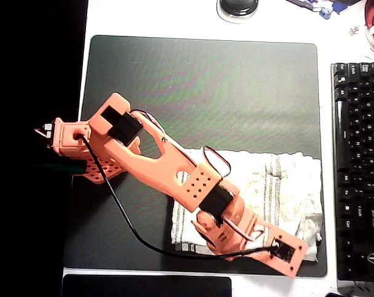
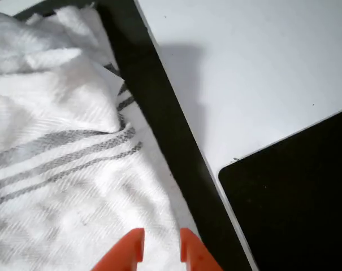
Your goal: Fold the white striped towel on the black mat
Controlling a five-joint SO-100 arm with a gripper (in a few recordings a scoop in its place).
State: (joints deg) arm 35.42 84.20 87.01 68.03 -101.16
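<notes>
One end effector (image 2: 161, 248) narrowly parted, holding nothing, above white striped towel (image 1: 279, 185) | near black mat (image 1: 199, 86) edge

The overhead view looks straight down on the black mat (image 1: 205, 80); the wrist view sits close above the white striped towel (image 2: 63, 169), sharing both.

setting: office or home desk workspace
surface: white desk (image 1: 335, 31), large black mat (image 1: 205, 86) laid on it
evidence: black keyboard (image 1: 358, 167) at right, mouse (image 1: 238, 6) at top edge in overhead view
</notes>
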